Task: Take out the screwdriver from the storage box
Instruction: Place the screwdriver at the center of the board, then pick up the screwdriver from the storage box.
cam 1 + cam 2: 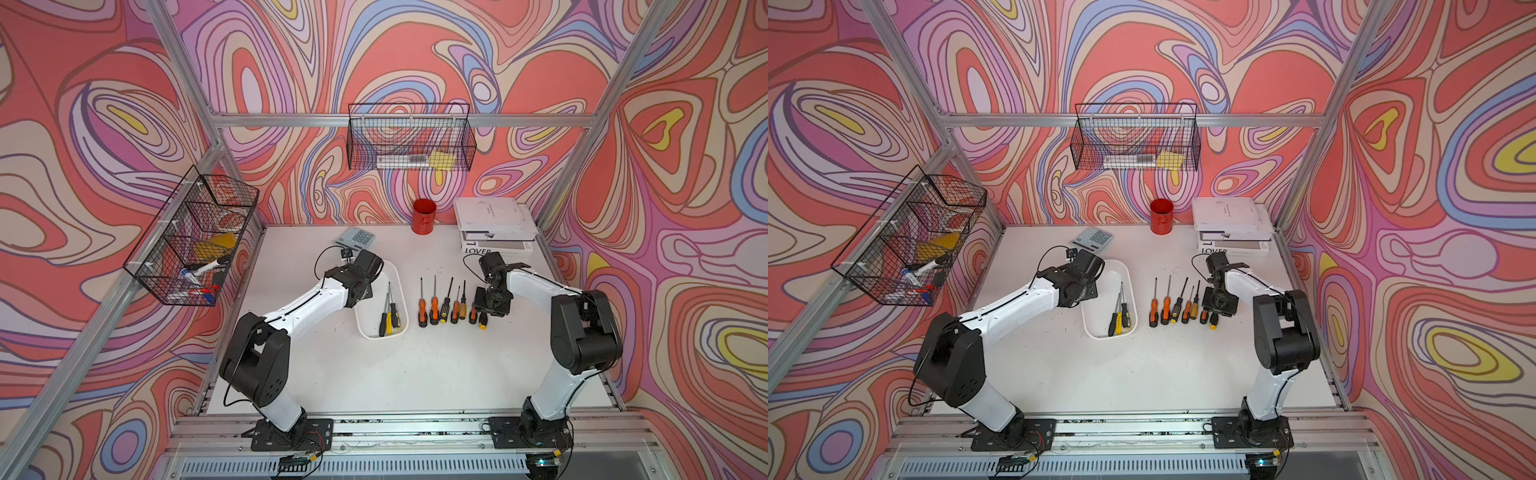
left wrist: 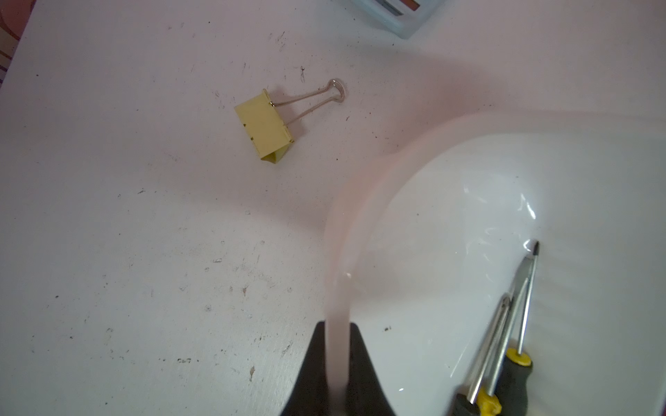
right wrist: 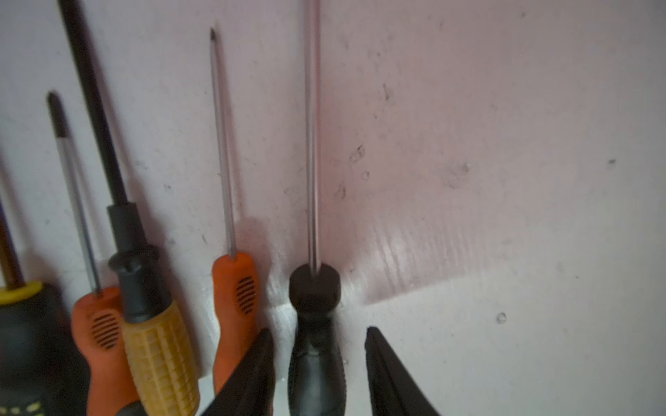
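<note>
Right gripper (image 3: 319,331) jaws apart, straddling black-handled screwdriver (image 3: 314,288) lying on table (image 3: 504,180), outside the box. Left gripper (image 2: 337,326) clamped on rim of storage box (image 2: 364,187); three screwdrivers (image 1: 388,316) lie inside. Judged light, rigid, apt to roll: take the thick handle, not the slick shank.

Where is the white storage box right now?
In both top views the storage box sits mid-table, the row of screwdrivers on its right, the left gripper shut on its left rim.

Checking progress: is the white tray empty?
No, three screwdrivers lie inside the tray.
</note>
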Controlling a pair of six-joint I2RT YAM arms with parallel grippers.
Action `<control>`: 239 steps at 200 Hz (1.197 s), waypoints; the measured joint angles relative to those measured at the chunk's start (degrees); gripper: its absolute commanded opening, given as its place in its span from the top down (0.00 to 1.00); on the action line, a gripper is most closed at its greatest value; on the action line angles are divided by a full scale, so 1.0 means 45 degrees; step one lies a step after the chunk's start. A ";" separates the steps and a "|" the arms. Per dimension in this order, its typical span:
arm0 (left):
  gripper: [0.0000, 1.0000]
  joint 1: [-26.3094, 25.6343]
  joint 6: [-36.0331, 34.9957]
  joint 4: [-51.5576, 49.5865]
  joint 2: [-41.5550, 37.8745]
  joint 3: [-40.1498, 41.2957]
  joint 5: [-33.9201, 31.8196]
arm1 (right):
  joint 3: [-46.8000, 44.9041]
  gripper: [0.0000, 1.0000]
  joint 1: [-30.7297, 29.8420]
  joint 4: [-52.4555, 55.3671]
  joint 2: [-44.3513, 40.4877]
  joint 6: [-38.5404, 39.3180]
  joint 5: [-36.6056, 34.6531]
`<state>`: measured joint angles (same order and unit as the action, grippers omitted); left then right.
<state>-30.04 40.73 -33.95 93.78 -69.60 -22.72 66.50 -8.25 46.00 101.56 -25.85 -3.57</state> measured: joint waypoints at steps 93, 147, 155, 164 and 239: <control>1.00 -0.0010 0.0005 0.0000 0.0000 -0.0010 0.0000 | 0.0452 0.27 -0.0209 0.0296 -0.3133 0.0034 0.0588; 1.00 -0.0010 0.0005 0.0000 0.0000 -0.0024 0.0000 | 0.0656 0.26 -0.1972 -0.0029 -0.4435 0.0214 0.1564; 1.00 -0.0010 0.0005 -0.0005 0.0000 -0.0024 0.0000 | 0.0656 0.26 -0.2181 -0.0141 -0.4541 0.0209 0.1787; 1.00 -0.0010 0.0005 0.0000 0.0000 -0.0024 0.0000 | 0.0656 0.26 -0.2419 -0.0311 -0.4629 0.0204 0.2079; 1.00 -0.0083 0.0010 -0.0005 0.0000 -0.0044 0.0000 | 0.0991 0.27 -0.4784 -0.2472 -0.4163 -0.0398 0.4328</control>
<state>-30.41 40.77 -33.98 93.78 -69.80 -22.72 70.96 -29.78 34.87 82.83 -27.64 15.90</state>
